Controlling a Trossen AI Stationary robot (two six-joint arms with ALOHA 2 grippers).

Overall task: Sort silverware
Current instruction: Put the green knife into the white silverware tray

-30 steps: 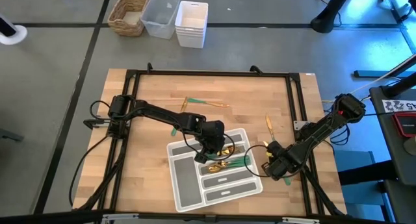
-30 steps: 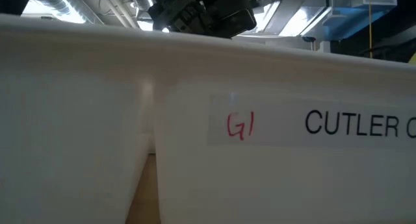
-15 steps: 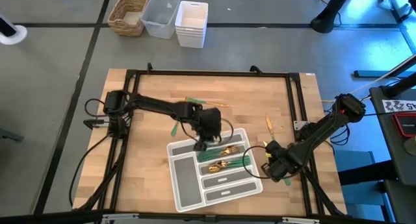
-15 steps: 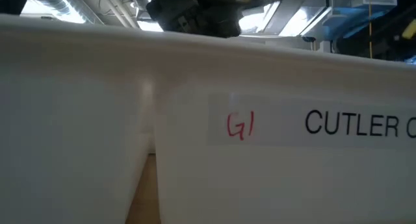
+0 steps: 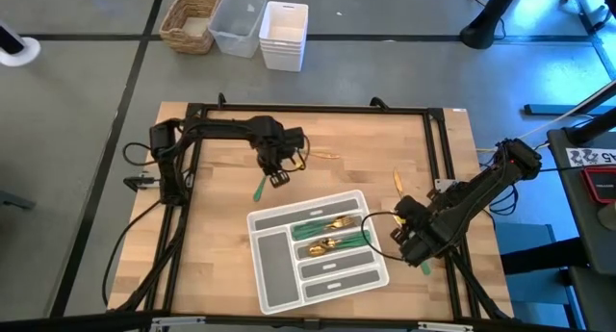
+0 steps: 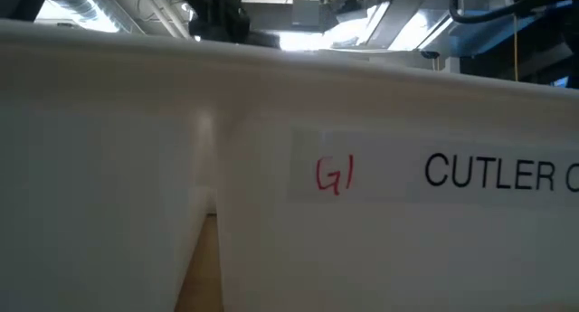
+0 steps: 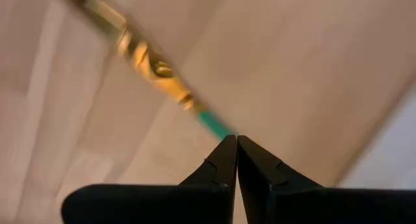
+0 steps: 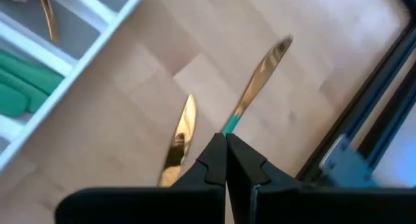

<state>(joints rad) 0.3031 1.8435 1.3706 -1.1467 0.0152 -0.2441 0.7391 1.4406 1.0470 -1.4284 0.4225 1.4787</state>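
Gold-headed, green-handled silverware (image 5: 332,223) lies in two compartments of the grey tray (image 5: 274,267). My left gripper (image 5: 279,170) (image 7: 235,141) is shut beside a knife (image 5: 318,155) (image 7: 153,62) on the far part of the table. The knife's green handle runs out from the fingertips. A loose green-handled piece (image 5: 258,190) lies to the left. My right gripper (image 5: 404,232) (image 8: 225,141) is shut right of the tray, its tips at the handle of a knife (image 5: 397,186) (image 8: 260,74). A second knife (image 8: 182,130) runs under that gripper, and its green end (image 5: 424,266) shows behind it. My left gripper has its shut tips at the knife's green handle (image 7: 214,124), close to the gold neck; I cannot tell whether they touch it. My right gripper has its shut tips at the knife's green handle (image 8: 232,122), just below the blade; I cannot tell whether they touch it.
A black frame (image 5: 438,149) borders the tabletop, close to my right gripper. A wicker basket (image 5: 190,22), a clear bin (image 5: 239,22) and a white bin (image 5: 285,34) stand beyond the far edge. A white container wall (image 6: 271,194) with lettering fills the low view.
My left gripper has moved from above the tray toward the table's far left, ending beside the knife on the wood. My right gripper has shifted slightly to the right. The knife ahead of it has stayed in place.
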